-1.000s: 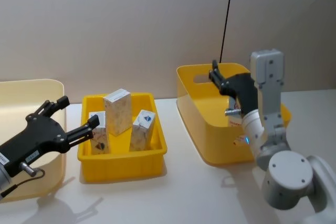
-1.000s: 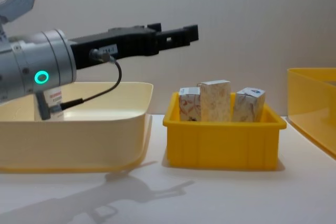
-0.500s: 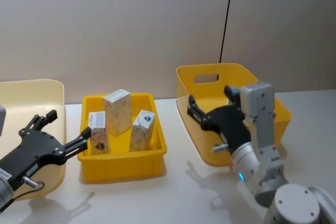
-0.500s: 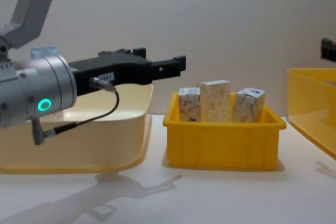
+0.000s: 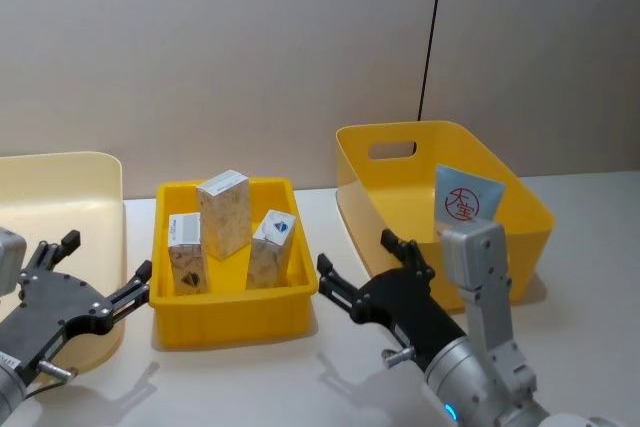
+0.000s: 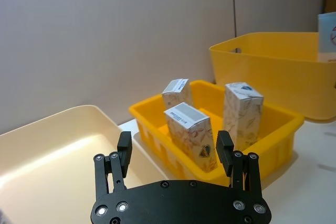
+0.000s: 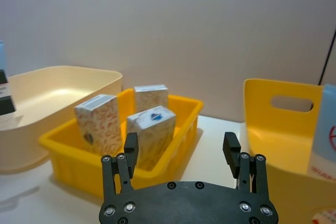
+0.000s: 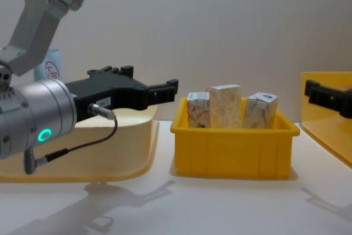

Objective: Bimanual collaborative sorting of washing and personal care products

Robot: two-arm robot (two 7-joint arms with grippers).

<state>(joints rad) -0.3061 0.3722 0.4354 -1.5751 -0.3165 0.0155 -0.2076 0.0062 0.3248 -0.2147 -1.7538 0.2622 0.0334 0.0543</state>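
Three white-and-beige patterned boxes (image 5: 223, 212) (image 5: 272, 245) (image 5: 185, 265) stand upright in the small yellow tray (image 5: 232, 319). A light-blue tube with a red round logo (image 5: 465, 202) leans inside the big yellow bin (image 5: 365, 212) on the right. Another light-blue tube (image 8: 52, 70) stands in the cream bin (image 8: 110, 147), behind my left arm. My left gripper (image 5: 100, 262) hovers open and empty near the table's front, left of the tray, over the cream bin's corner. My right gripper (image 5: 365, 262) hovers open and empty in front of the yellow bin, right of the tray.
The cream bin (image 5: 60, 187) lies at the far left, the tray sits in the middle and the yellow bin is at the right. A plain wall with a black cable (image 5: 432, 37) stands behind. White tabletop (image 5: 300, 377) stretches in front of the tray.
Both arms have pulled back toward me and lower. The right gripper has left the yellow bin, and the blue tube now shows inside it. The boxes have not moved.
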